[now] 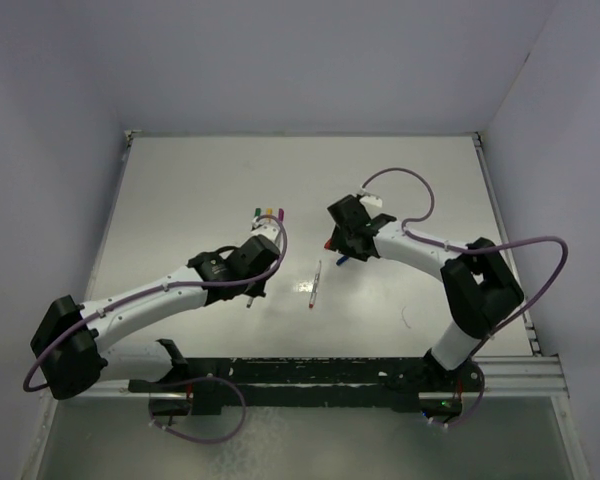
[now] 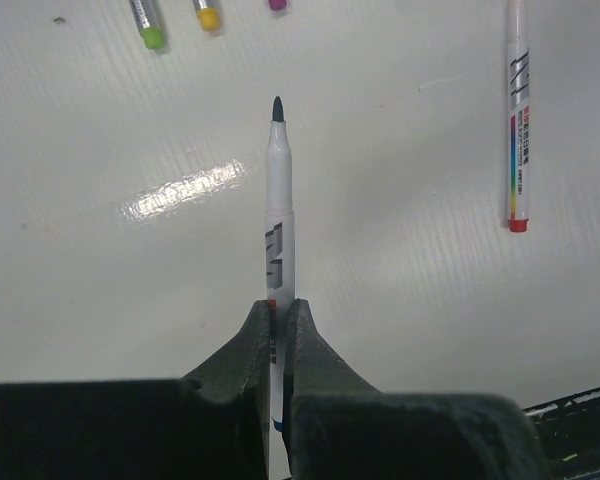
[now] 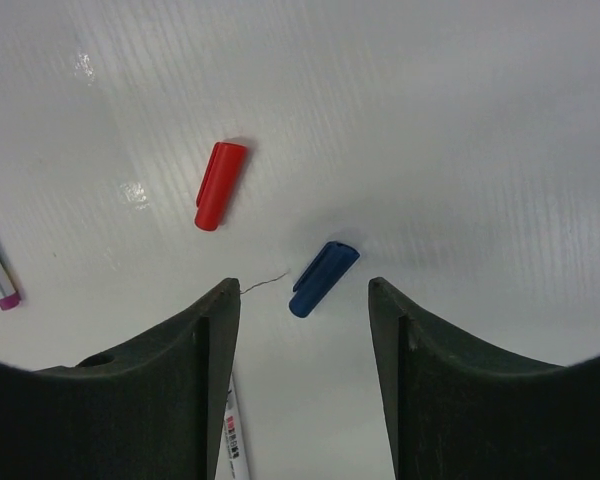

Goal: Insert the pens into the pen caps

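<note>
My left gripper is shut on a grey-white pen with a dark tip, which sticks out beyond the fingers above the table. A second pen with a red end lies loose between the arms. Three pens with green, yellow and purple ends lie side by side at mid-table. My right gripper is open and empty, with the blue cap lying just ahead between its fingers. The red cap lies to its left.
The black base rail runs along the near edge. Blue-grey walls close the table on the left, back and right. A thin thread lies by the right gripper's left finger.
</note>
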You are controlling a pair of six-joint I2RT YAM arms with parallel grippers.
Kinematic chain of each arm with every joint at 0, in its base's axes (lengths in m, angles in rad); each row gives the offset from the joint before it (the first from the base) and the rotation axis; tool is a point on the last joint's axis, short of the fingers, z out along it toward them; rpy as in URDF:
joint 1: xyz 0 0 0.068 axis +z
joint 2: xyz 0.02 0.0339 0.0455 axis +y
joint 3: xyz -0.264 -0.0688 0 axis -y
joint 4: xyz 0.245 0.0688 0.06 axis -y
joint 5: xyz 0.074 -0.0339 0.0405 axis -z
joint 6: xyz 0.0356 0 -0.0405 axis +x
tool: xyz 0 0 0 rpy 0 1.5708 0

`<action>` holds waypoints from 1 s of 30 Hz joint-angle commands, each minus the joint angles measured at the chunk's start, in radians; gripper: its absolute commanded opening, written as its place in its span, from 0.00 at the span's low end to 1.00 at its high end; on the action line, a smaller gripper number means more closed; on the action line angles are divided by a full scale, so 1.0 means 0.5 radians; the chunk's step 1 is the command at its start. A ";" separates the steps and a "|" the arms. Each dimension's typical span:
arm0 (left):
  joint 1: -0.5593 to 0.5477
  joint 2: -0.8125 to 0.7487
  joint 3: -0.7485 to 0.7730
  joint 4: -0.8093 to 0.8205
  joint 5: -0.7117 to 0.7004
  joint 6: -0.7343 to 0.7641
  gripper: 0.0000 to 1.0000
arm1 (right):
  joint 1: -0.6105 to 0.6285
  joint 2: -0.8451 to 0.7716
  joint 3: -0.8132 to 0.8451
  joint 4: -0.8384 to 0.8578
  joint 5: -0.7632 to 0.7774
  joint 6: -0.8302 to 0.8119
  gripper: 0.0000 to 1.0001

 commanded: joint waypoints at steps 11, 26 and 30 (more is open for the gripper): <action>0.019 -0.042 -0.030 0.038 -0.071 -0.004 0.00 | 0.069 0.101 0.073 -0.161 0.083 0.208 0.53; 0.025 0.013 -0.041 0.076 -0.053 0.017 0.00 | 0.067 0.242 0.158 -0.197 0.041 0.214 0.49; 0.025 0.039 -0.038 0.090 -0.042 0.027 0.00 | 0.067 0.300 0.205 -0.215 0.062 0.196 0.49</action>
